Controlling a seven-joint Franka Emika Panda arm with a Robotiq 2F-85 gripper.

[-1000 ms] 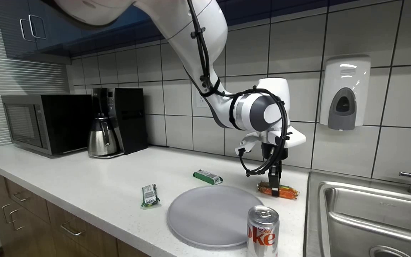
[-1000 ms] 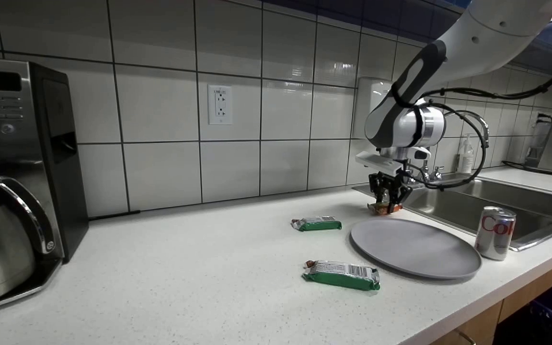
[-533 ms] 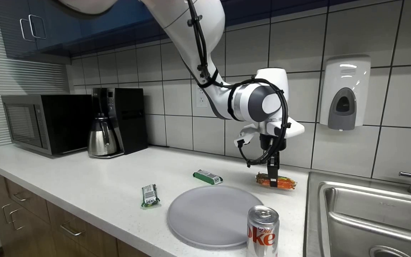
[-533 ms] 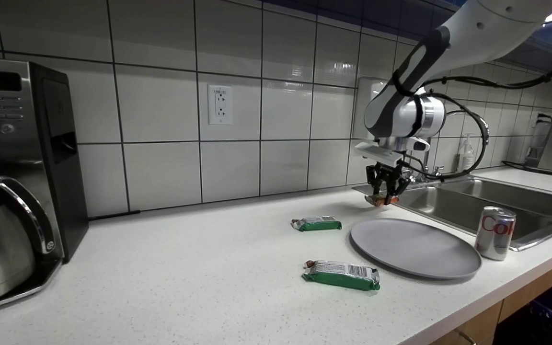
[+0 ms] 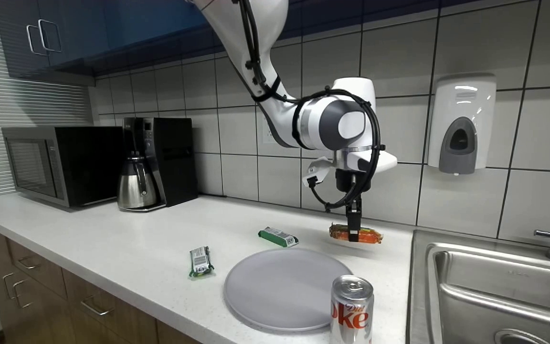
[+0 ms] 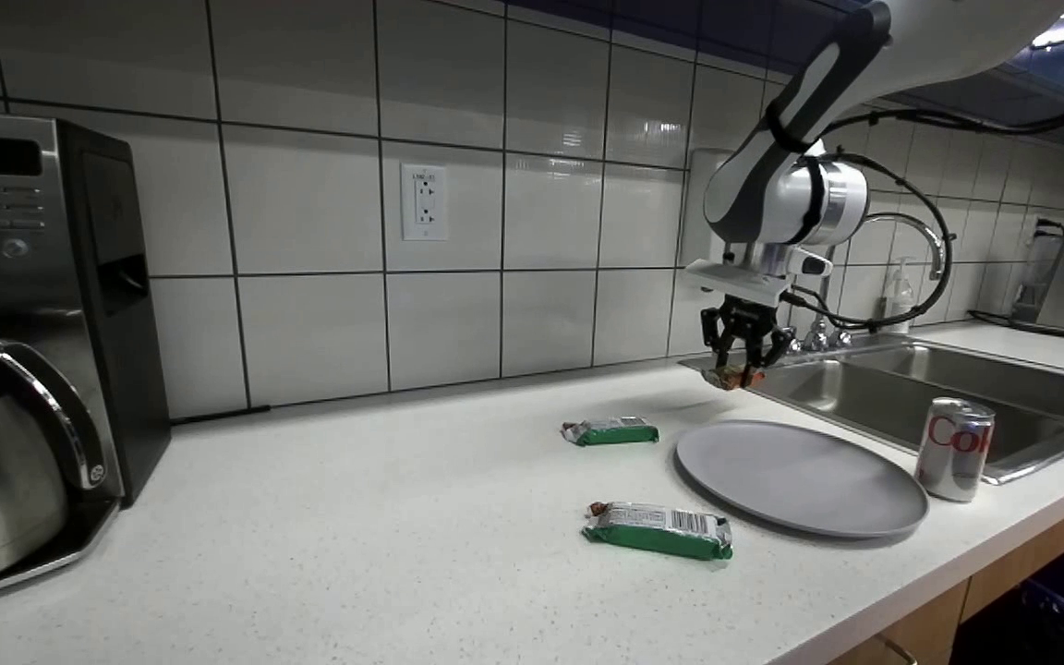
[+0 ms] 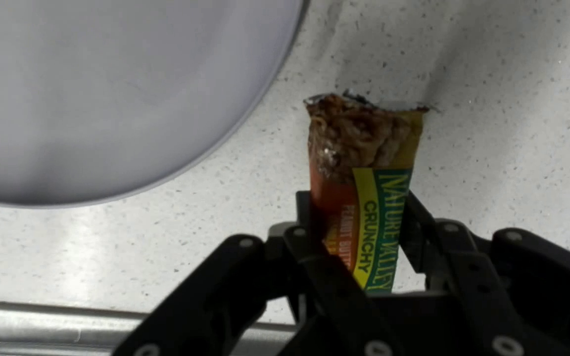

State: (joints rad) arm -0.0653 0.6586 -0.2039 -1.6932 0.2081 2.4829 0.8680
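Observation:
My gripper is shut on an orange-wrapped granola bar, gripped across its middle. It holds the bar a little above the white counter, between the plate and the tiled wall. In an exterior view the gripper and the bar are beyond the plate. In the wrist view the bar lies between both fingers; its near end is hidden by the gripper. The round grey plate is bare, and it also shows in the wrist view.
Two green-wrapped bars lie on the counter beside the plate. A Diet Coke can stands at the plate's edge. A steel sink is close by. A coffee maker, microwave and wall soap dispenser also show.
My gripper has lifted the orange bar off the counter and carried it somewhat away from the sink. The plate, can and green bars have not moved.

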